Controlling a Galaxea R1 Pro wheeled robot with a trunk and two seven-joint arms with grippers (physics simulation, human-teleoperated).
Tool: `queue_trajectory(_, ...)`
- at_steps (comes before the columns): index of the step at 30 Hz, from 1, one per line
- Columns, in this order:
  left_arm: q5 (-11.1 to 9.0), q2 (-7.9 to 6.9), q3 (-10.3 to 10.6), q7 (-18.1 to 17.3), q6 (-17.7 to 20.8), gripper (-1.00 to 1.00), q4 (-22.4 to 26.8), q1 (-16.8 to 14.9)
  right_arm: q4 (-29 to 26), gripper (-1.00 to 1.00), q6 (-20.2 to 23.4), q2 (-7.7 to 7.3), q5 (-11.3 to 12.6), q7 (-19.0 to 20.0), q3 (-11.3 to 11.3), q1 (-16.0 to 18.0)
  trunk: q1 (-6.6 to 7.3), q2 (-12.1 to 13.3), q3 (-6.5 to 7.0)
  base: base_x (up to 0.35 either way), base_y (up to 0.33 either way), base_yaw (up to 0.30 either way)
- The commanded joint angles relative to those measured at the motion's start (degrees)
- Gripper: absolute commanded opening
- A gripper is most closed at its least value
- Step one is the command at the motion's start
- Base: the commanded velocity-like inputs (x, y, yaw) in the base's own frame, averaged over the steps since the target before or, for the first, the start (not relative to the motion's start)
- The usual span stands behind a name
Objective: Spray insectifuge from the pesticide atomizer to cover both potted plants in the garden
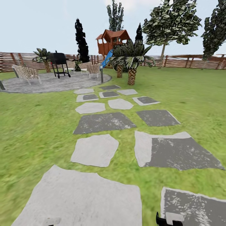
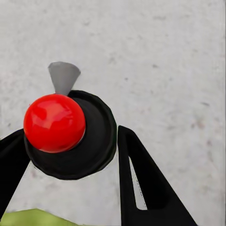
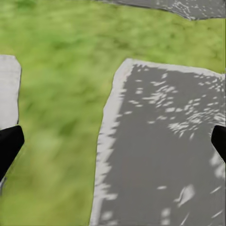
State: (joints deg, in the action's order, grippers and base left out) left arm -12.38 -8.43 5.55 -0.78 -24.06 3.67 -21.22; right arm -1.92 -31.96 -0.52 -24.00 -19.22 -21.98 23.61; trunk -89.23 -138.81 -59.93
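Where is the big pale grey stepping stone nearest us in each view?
Head view: pale grey stepping stone, lower left.
Left wrist view: backdrop behind the red-capped black atomizer in the left claw.
Right wrist view: pale sliver beside grass.
Shared landmark: green lawn strip bordering it.

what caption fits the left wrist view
Left hand holding a red-topped black atomizer over a pale stone.

We're looking down at the left gripper point(image 2: 75, 155), its black fingers point(image 2: 141, 183) clamped either side of the atomizer point(image 2: 70, 136), a round black body with a shiny red cap. Pale grey stone point(image 2: 155, 56) underneath, grass point(image 2: 33, 217) peeking in nearby.
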Motion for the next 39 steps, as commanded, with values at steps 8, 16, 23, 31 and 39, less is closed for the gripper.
queue_trajectory(8,-0.71,-0.01,0.51,-0.1,-0.2,-1.0,-0.07,-0.05,0.07,1.0,-0.12,-0.01,-0.61,-0.29,-0.34,0.03,-0.02,-0.02,-0.05,0.34,-0.127,0.276)
queue_trajectory(16,-0.71,-0.01,0.51,-0.1,-0.2,-1.0,-0.07,-0.05,0.07,1.0,-0.12,-0.01,-0.69,-0.29,-0.34,0.03,-0.02,-0.02,-0.05,0.339,-0.037,0.274)
queue_trajectory(23,-0.71,-0.01,0.51,-0.1,-0.2,-1.0,-0.07,-0.05,0.07,1.0,-0.12,-0.01,-0.7,-0.29,-0.34,0.03,-0.02,-0.02,-0.05,0.339,-0.001,0.078)
queue_trajectory(31,-0.66,-0.01,0.51,-0.1,-0.2,-1.0,-0.07,-0.05,0.07,1.0,-0.12,-0.01,-0.7,-0.29,-0.34,0.03,-0.02,-0.02,-0.05,0.339,0.0,0.002)
queue_trajectory(39,-0.63,-0.01,0.51,-0.1,-0.2,-1.0,-0.07,-0.05,0.07,1.0,-0.12,-0.01,-0.7,-0.29,-0.34,0.03,-0.02,-0.02,-0.05,0.339,0.0,0.002)
